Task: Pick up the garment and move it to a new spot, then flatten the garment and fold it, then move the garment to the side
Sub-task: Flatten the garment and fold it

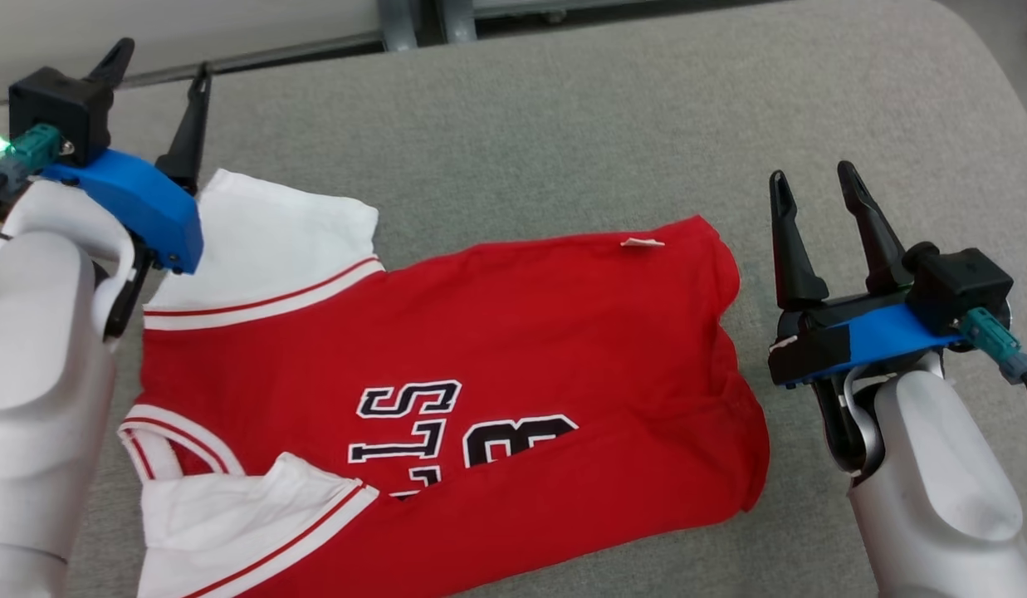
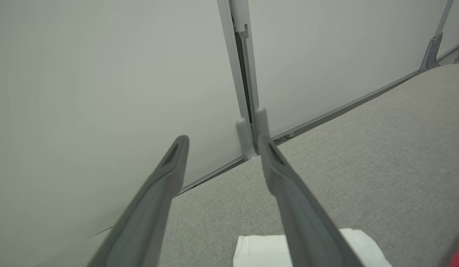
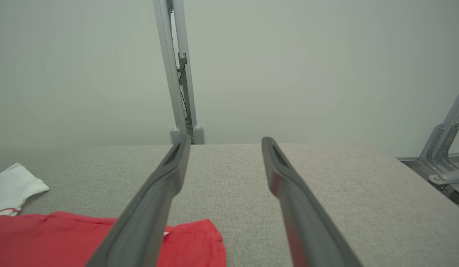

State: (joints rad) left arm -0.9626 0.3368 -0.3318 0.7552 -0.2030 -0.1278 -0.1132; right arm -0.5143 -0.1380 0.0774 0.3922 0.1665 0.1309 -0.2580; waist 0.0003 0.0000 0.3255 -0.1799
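- Garment [image 1: 496, 357]: a red jersey with white sleeves and black-and-white lettering. It lies spread on the grey cushion [image 1: 563, 124], near the front edge and left of centre.
- Long axis: it runs side to side across the head view, with the collar and sleeves towards the robot's left and the hem [image 1: 750, 399] towards its right.
- Near long edge: a red band lies over the lower part of the lettering, so it looks as though that edge is turned up. I cannot tell whether this is a deliberate fold or slack cloth.
- Far sleeve [image 1: 272, 241]: white and laid out flat, at the far left corner of the garment.
- Left gripper [image 1: 163, 58]: fingers spread wide and holding nothing. It hangs above the far sleeve, with its tips pointing past it to the back edge of the cushion. In its wrist view, the sleeve lies under the left gripper [image 2: 223, 142] at the bottom edge.
- Right gripper [image 1: 814, 176]: fingers spread wide and holding nothing. It stands just beside the hem end, off the cloth and over bare cushion. In its wrist view, the red cloth lies to the lower left of the right gripper [image 3: 225, 140].
- Judgement: each arm has one end of the long axis. The left is nearer the cloth and needs to draw back and drop. The right must move inward, to its left, to reach the hem.
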